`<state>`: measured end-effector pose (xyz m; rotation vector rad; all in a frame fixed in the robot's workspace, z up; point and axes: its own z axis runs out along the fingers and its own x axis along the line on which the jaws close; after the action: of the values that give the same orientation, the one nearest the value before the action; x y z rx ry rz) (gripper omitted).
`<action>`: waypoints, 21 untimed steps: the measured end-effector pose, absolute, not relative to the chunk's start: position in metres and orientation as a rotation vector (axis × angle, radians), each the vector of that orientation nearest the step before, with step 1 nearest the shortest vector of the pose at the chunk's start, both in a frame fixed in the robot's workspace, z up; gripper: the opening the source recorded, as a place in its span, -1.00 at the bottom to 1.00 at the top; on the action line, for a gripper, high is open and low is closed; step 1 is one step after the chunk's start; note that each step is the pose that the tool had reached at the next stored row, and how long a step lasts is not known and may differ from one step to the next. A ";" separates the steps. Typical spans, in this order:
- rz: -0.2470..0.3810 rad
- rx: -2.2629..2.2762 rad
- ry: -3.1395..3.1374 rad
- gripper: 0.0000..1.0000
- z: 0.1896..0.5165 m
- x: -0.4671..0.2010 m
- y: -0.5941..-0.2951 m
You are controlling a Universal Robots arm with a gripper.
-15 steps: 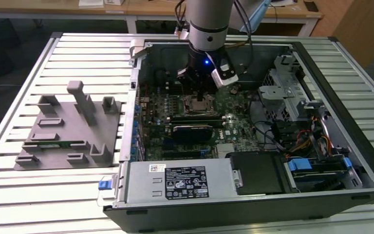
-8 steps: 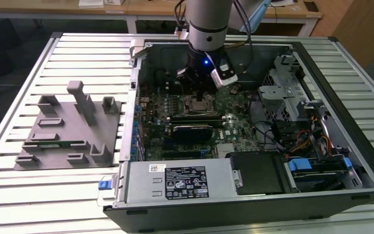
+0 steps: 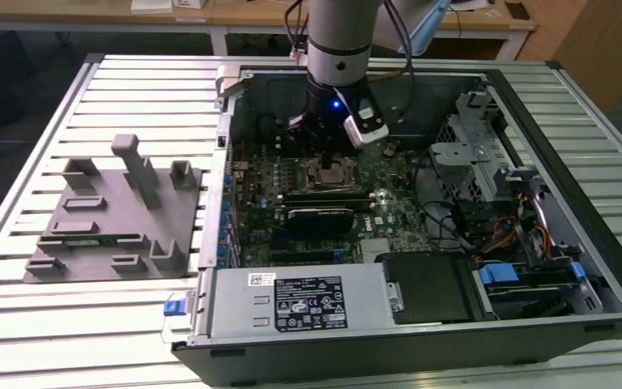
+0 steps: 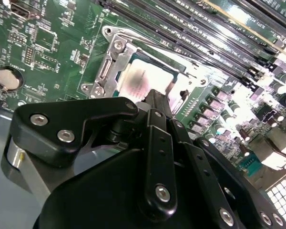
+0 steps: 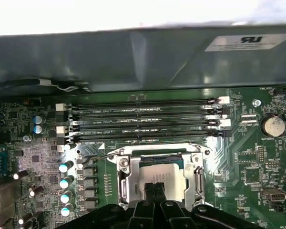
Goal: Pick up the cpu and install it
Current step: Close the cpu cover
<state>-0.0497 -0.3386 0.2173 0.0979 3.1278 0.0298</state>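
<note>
Exterior view gives you the open computer case lying on the slatted tabletop, with the arm reaching down into it and the claw low over the motherboard.

Look at the cpu in the first wrist view. It lies flat with its silver top plate facing up. It is square, so you get no long axis, and its edges run parallel to the memory slots beside it. It sits inside the metal-framed socket, with the frame around all the sides you can see.

The case holds the motherboard, and the socket on that board holds the cpu. At the exterior view's left, a grey fixture tray rests on the tabletop, well apart from the case, with a thin green memory stick lying in it.

Both wrist views show you the claw closed, its two fingers pressed together with nothing between them. In the second wrist view the claw is right over the cpu, the tips at the near edge of the top plate. You cannot tell whether they touch it or hang just above it.
</note>
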 end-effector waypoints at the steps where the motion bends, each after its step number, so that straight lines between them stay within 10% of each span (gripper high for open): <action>1: 0.030 0.098 3.128 -0.79 0.217 -0.050 -0.339; 21: 0.030 0.095 3.128 -0.79 0.204 -0.067 -0.339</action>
<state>-0.0672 -0.3387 0.2043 0.0949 3.1280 0.0299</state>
